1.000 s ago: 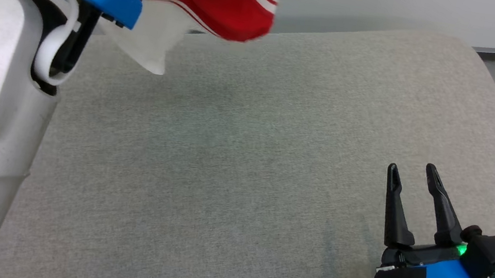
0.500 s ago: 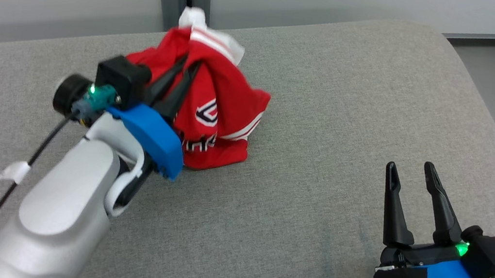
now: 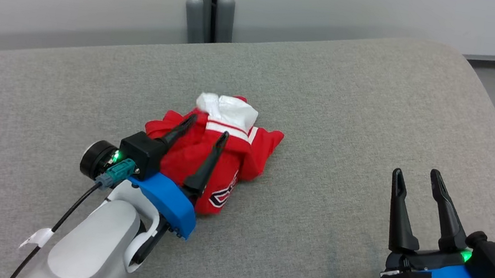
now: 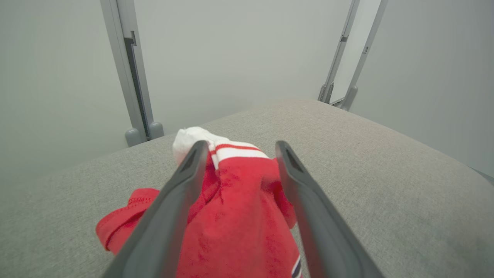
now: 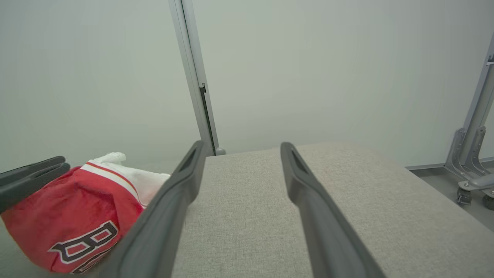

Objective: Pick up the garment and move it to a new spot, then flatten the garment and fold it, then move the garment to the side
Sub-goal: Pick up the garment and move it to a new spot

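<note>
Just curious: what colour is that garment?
The garment is red with white trim; head view shows it best.

text: outlined "B" (tilted) | on: red garment (image 5: 69, 216) | rest: smaller lettering below it unreadable

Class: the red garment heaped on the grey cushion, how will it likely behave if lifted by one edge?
The red garment lies crumpled in soft folds, so it would probably hang limp. It looks thin, likely light. Pushed across the woven grey cushion, it would probably bunch rather than slide.
</note>
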`<state>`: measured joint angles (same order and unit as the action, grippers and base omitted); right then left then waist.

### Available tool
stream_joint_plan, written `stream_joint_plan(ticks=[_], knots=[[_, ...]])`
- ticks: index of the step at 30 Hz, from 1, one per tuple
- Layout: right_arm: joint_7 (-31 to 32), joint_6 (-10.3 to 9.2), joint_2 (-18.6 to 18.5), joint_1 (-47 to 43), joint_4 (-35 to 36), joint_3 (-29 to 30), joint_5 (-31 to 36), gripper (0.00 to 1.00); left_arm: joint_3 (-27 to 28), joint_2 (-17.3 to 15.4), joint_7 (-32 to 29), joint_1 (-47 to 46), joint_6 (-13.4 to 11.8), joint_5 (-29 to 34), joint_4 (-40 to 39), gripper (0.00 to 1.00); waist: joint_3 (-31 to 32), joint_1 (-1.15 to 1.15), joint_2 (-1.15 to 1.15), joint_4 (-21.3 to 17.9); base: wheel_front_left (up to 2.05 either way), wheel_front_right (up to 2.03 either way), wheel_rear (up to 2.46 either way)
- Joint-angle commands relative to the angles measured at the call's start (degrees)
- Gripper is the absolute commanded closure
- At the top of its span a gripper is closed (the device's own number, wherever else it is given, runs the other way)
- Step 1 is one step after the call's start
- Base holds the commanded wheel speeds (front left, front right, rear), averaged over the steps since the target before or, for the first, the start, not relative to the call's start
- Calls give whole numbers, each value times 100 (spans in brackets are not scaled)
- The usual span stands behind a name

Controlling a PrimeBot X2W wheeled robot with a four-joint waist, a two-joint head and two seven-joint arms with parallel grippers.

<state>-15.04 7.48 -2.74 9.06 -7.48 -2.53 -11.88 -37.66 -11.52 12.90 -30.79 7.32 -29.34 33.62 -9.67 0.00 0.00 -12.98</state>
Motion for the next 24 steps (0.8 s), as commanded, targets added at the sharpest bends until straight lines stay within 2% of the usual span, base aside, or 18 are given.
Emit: stream_joint_plan(ticks=[1,9,16,24], knots=[[-21,3,-26,-105,-3,28,35,0,49,3,102,62,-51,69,-140,0,59,0,0,57,0,0,0],[-21,3,-27,-266,-6,165,113,0,591,-260,231,563,-392,74,-938,0,346,0,0,462,0,0,0],[-21,3,-27,-369,-27,243,161,0,1691,-544,232,1341,-754,348,-1869,0,492,0,0,871,0,0,0],[-21,3,-27,-471,-119,337,207,0,2582,-592,231,2153,-875,817,-2234,0,637,0,0,1245,0,0,0]])
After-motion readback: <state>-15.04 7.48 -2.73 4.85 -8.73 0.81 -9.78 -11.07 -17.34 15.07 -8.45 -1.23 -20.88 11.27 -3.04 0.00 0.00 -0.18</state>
